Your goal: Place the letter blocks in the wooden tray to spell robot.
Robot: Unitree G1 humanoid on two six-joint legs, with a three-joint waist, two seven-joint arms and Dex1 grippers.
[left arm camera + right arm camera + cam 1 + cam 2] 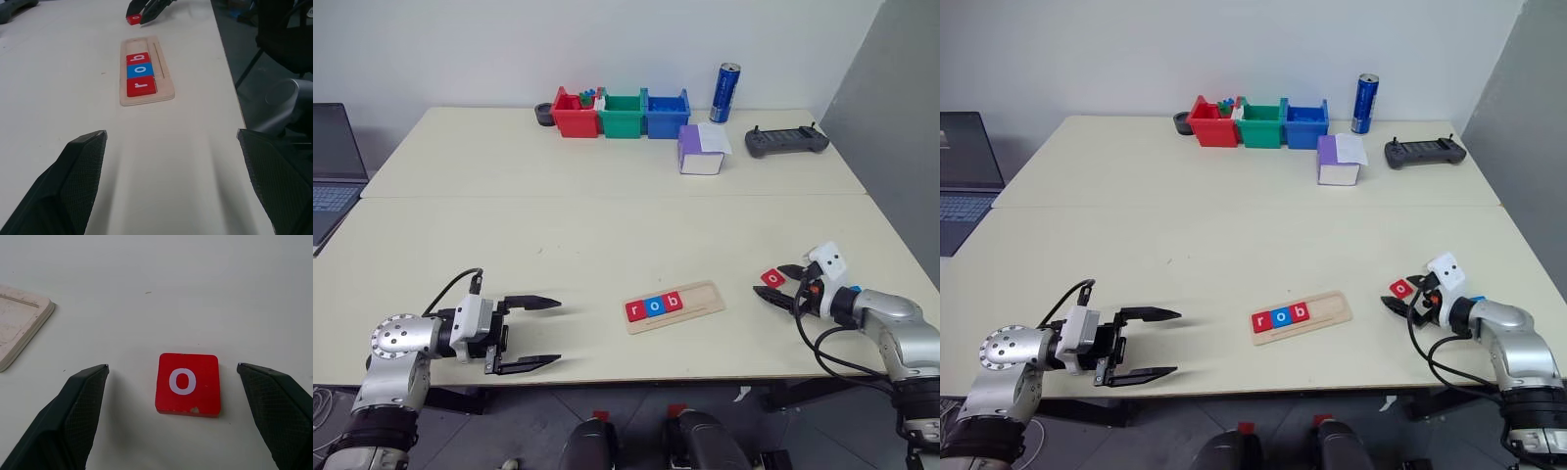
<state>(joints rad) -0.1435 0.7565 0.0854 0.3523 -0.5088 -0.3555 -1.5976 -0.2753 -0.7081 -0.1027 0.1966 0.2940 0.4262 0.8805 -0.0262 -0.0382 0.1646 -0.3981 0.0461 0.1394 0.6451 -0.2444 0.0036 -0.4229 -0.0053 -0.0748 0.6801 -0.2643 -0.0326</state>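
Right hand [790, 285] fully spread, holding nothing, fingers either side of red "o" block [188, 383] lying flat on worktop [607, 235], well right of wooden tray [697, 298]. Left hand [530, 333] also wide open & empty, hovering near front edge of worktop, well left of tray, pointing toward it.

Tray holds three blocks at its left end, touching in a row: red "r" [635, 310], blue "o" [654, 305], red "b" [673, 301]. Right half of groove bare, so two slots left. Can't spot a "t" block anywhere.

Risks from here, as judgement:
- Block thin & flat, so fingers may close over top edge and skid off, or pinch one corner and flip it
- Fingertips still above worktop, could scrape or jam on surface before closing
- Block sits slightly off-centre between fingers, so one finger may hit first and shove it sideways
- On placing, tile could catch groove lip, land tilted, or nudge "b" and shift the row
- Tray loose on worktop, may slide if bumped
- "o" reads same either way up, so orientation no worry

Readable writing: white lowercase r, o, b on tray tiles; white o on loose tile. Blue can [724, 92] at back has markings, too small to read
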